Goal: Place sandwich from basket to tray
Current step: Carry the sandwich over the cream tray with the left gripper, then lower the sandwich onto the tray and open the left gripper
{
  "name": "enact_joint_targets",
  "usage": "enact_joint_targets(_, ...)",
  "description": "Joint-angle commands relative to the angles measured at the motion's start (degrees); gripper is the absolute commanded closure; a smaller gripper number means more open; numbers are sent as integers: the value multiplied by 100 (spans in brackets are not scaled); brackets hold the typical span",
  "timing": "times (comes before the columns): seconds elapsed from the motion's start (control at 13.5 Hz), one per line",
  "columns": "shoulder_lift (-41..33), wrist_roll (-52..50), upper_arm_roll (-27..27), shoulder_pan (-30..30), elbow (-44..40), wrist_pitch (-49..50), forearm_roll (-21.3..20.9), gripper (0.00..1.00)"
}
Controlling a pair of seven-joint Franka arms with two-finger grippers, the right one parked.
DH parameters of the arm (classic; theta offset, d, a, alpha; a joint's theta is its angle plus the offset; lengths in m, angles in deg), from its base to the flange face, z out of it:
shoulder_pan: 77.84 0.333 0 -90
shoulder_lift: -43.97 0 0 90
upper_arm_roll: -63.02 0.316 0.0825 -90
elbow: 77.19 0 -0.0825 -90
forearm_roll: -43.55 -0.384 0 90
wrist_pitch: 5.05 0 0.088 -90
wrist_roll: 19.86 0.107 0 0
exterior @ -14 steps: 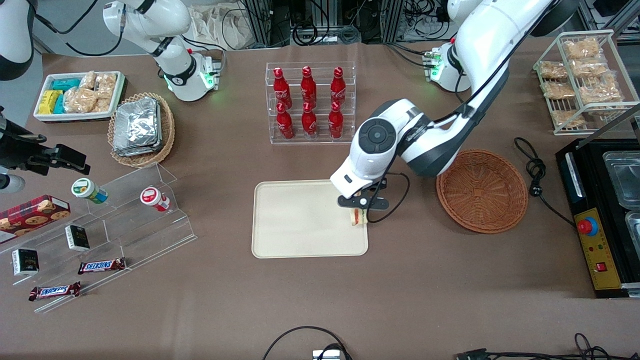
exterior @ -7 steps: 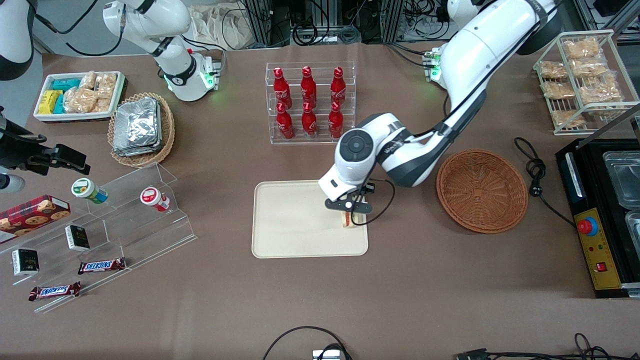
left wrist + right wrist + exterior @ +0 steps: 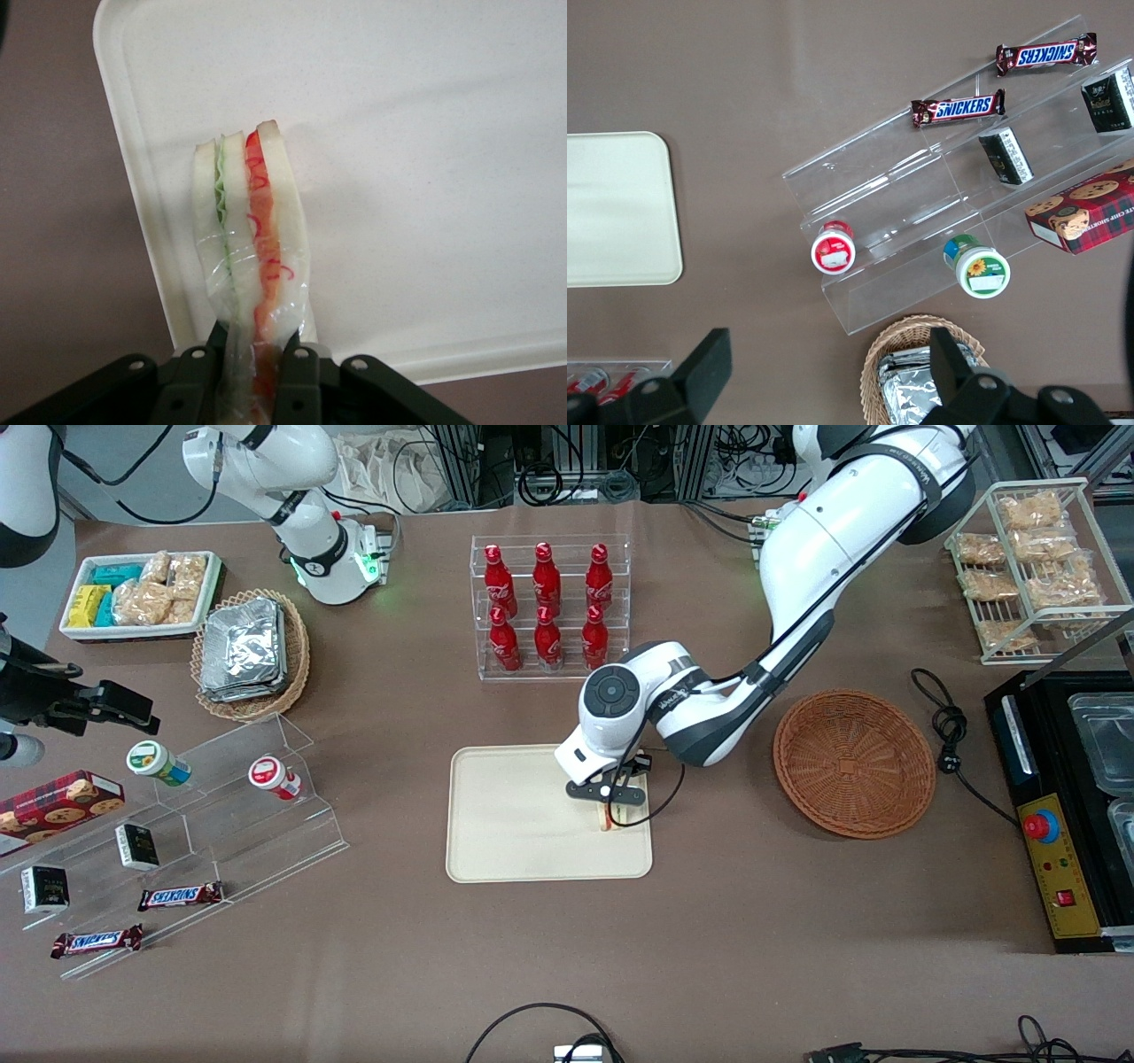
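Two chocolate bars [image 3: 958, 109] on the clear stepped stand [image 3: 921, 177], at the parked arm's end of the counter, read "SNICKERS" in the right wrist view. The second bar [image 3: 1045, 54] bears the same brand. The red plaid box [image 3: 1085, 208] beside them carries a partly legible "CHIP SHORTB…". The other labels are illegible.

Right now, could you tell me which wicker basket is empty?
The reddish-brown basket beside the tray; the tan one holds foil packs.
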Motion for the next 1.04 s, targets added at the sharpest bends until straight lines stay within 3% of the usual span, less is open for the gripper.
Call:
enact_joint_targets(0.0, 100, -150, 31, -103, -195, 20, -120, 73)
enact_joint_targets(0.37, 161, -150, 39, -138, -203, 20, -129, 61)
enact_joint_targets(0.44, 170, -150, 83, -138, -203, 20, -120, 51)
enact_joint_targets(0.52, 179, -150, 109, -138, -203, 20, -120, 18)
enact_joint_targets(0.59, 196, -150, 110, -138, -203, 20, -120, 0)
enact_joint_targets(0.96, 162, -150, 110, -103, -317, 38, -68, 0)
